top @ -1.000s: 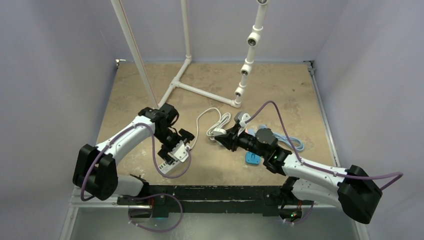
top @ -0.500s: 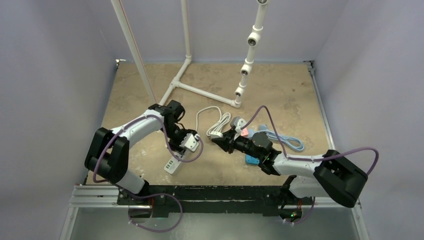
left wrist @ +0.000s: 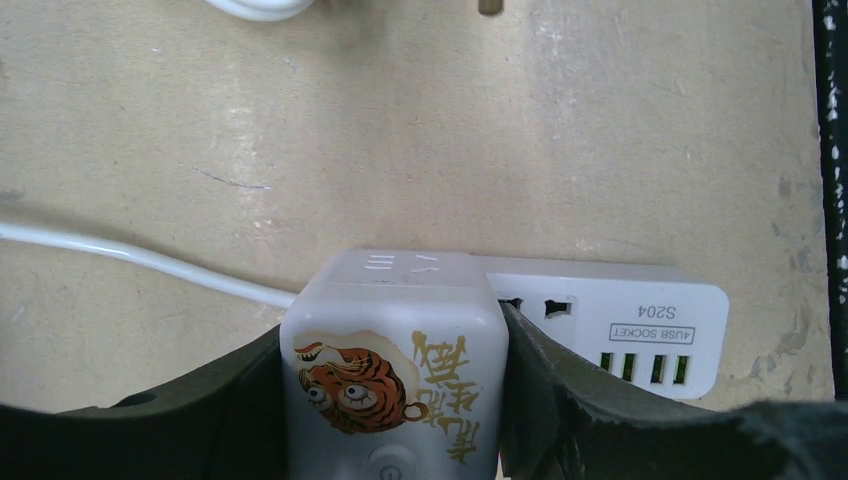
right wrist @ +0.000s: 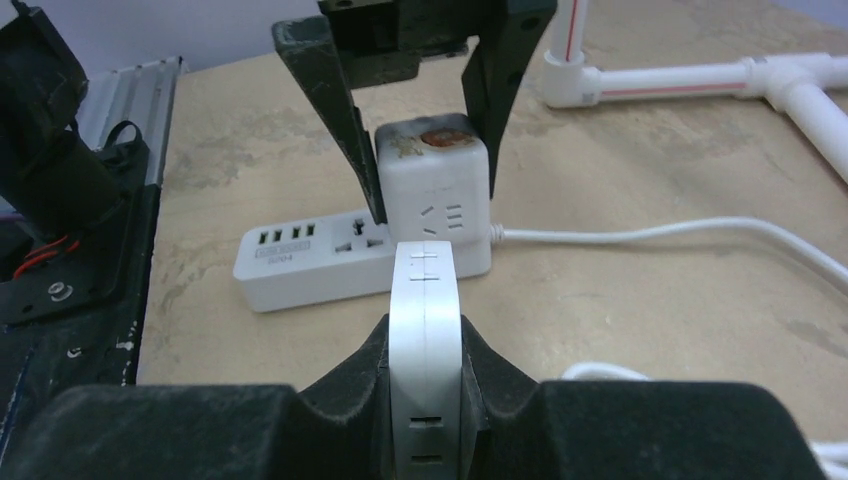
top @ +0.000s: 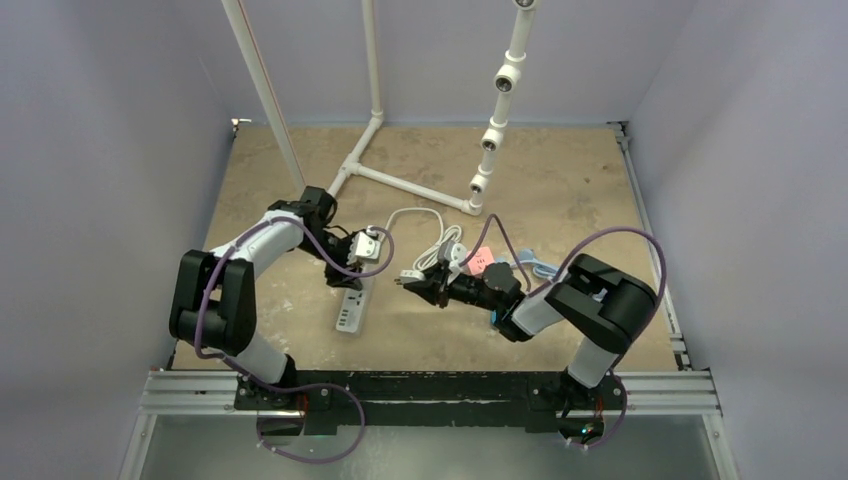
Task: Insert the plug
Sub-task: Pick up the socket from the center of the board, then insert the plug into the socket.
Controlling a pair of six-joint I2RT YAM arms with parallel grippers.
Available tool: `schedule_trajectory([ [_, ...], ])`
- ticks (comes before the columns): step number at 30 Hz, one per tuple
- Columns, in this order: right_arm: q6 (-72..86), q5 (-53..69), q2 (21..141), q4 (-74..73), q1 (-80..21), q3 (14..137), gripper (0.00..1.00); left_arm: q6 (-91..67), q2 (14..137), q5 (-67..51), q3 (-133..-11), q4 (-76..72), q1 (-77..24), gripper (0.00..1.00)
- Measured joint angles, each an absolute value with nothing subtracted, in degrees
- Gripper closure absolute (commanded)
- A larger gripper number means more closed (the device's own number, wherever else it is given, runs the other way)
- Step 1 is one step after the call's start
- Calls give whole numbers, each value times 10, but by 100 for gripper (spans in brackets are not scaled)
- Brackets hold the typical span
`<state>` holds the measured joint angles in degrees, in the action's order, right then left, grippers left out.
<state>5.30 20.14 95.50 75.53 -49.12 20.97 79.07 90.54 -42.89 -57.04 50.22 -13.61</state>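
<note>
Right wrist: plug [right wrist: 425,290] within right gripper [right wrist: 425,345]

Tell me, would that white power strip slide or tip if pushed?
Probably rigid: the power strip looks like a hard plastic shell. It seems light and lies flat on the table, so alone it would likely slide rather than tip. The left gripper clamps its tall end, which should steady it.

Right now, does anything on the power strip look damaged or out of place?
Nothing stands out. The brown patch on the white cube in the left gripper is a tiger sticker, not a burn.
</note>
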Motion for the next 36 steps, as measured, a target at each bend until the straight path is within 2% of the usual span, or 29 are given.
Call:
schedule_trajectory([
  [9,55,268,1034,841,-491,233,100,760,886,-528,-535,475,-120,85],
  [16,39,281,963,817,-491,232,100,885,887,-615,-534,559,-121,83],
  [21,17,282,910,790,-491,234,100,968,895,-639,-515,600,-121,83],
  [36,-8,298,948,713,-491,257,100,1003,913,-648,-501,596,-121,85],
])
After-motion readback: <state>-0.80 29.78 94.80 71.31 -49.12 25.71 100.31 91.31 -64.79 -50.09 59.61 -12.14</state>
